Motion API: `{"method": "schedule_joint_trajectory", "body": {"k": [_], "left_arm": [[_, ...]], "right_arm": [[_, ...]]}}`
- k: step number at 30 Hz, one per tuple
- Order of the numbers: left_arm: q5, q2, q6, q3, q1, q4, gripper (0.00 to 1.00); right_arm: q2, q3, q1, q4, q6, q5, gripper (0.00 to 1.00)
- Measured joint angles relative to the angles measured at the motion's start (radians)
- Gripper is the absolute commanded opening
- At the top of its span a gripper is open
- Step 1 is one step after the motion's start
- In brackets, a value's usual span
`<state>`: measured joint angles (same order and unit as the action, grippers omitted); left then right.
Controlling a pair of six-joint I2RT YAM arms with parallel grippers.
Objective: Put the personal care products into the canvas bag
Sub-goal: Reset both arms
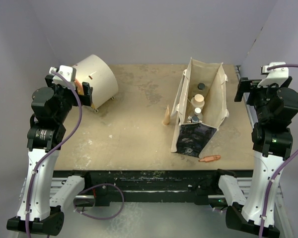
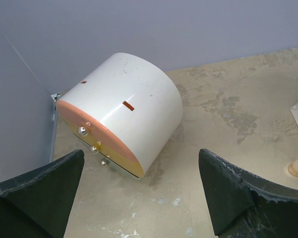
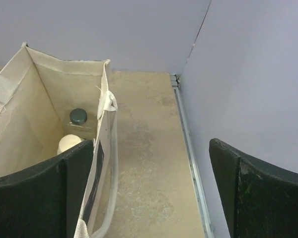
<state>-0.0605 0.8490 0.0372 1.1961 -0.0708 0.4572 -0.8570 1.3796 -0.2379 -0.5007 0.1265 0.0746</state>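
Note:
The canvas bag (image 1: 211,96) stands upright and open right of the table's middle, its dark printed panel (image 1: 194,137) facing the front. Bottles stand inside it: a black-capped one (image 1: 201,86), a cream-white one (image 1: 199,100) and more below it (image 1: 194,118). The right wrist view shows the bag's inside (image 3: 35,99) with a black cap (image 3: 78,116) and a cream top (image 3: 69,144). My left gripper (image 1: 84,89) is open and empty, raised at the far left. My right gripper (image 1: 241,91) is open and empty, raised right of the bag.
A large cream drum with an orange face (image 1: 95,79) lies on its side at the back left, also in the left wrist view (image 2: 124,109). A tan wooden cone (image 1: 166,116) stands left of the bag. A small orange stick (image 1: 209,158) lies near the front edge.

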Motion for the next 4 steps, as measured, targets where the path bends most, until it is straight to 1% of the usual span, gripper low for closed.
{"method": "schedule_joint_trajectory", "body": {"k": [4], "left_arm": [[-0.012, 0.0, 0.001, 0.0, 0.003, 0.0, 0.99]], "right_arm": [[0.0, 0.0, 0.0, 0.0, 0.003, 0.008, 1.0]]}}
